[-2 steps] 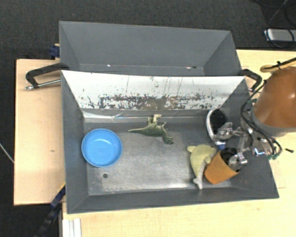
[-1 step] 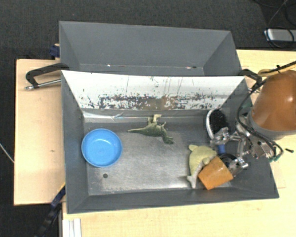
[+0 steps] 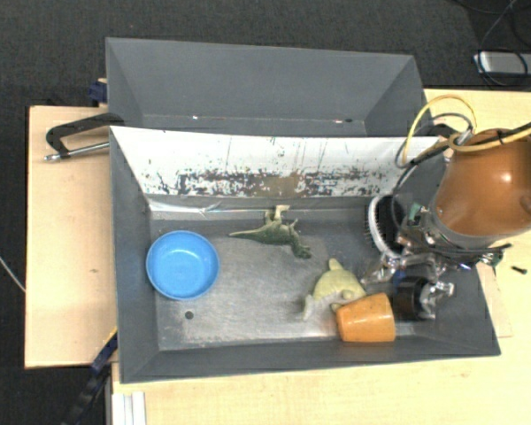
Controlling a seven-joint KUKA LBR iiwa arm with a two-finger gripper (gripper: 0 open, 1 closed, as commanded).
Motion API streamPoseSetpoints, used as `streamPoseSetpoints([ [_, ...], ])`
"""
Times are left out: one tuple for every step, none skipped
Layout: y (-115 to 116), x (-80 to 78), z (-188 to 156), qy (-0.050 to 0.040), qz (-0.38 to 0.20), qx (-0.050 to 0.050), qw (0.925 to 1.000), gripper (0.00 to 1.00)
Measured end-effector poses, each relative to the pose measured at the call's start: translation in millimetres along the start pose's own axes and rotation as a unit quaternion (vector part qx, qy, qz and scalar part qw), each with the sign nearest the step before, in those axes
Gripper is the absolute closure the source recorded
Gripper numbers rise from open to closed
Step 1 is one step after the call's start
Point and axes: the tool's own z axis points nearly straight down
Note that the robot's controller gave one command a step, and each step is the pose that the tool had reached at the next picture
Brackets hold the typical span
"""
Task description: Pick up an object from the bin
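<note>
Blue bowl at left, green toy dinosaur toward the back, pale yellow toy nearer front

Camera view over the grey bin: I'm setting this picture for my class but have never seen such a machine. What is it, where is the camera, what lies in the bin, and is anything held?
One camera looks down into a grey metal bin from above, slightly to one side. The orange-brown bulk on the right is a robot arm; the gripper at its end is low in the bin's right end. On the floor lie a blue bowl, a green toy dinosaur, a pale yellowish toy animal and, beside the gripper, an orange cup on its side. Whether anything is held cannot be made out.
</note>
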Motion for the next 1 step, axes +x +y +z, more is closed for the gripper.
streamPoseSetpoints([
  [-1.4,10.0,-0.6,0.0108,0.003,-0.003,0.9999,1.0],
])
